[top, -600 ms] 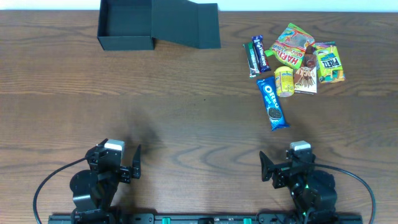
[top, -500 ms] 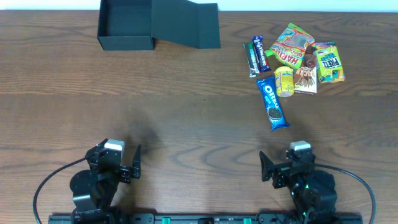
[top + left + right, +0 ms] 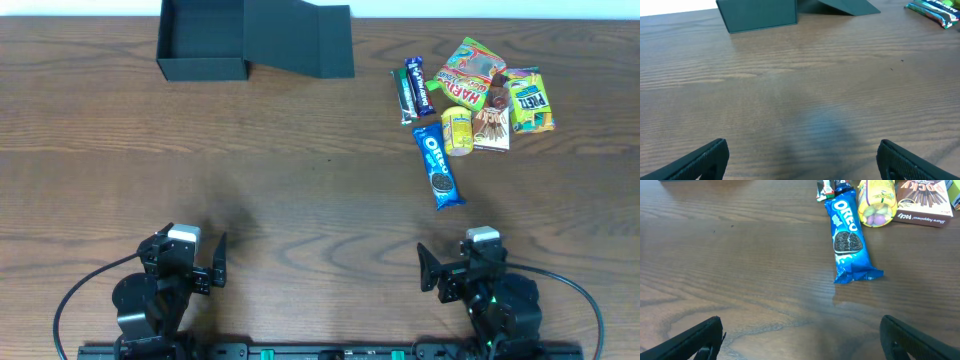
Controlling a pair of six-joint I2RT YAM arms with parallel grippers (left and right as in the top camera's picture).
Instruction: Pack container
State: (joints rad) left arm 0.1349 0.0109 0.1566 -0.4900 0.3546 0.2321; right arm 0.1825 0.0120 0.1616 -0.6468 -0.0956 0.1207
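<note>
Far ahead of the empty, wide-open left tool (image 3: 802, 160) and right tool (image 3: 800, 337), the container (image 3: 201, 69) looks light and stiff: pinch one wall.

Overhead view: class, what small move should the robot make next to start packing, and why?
Probably reach the open, empty right end effector forward toward the blue plastic Oreo packet: it lies nearest, at the near edge of the snack pile, and the dark teal-black square cardboard box stands open.
</note>
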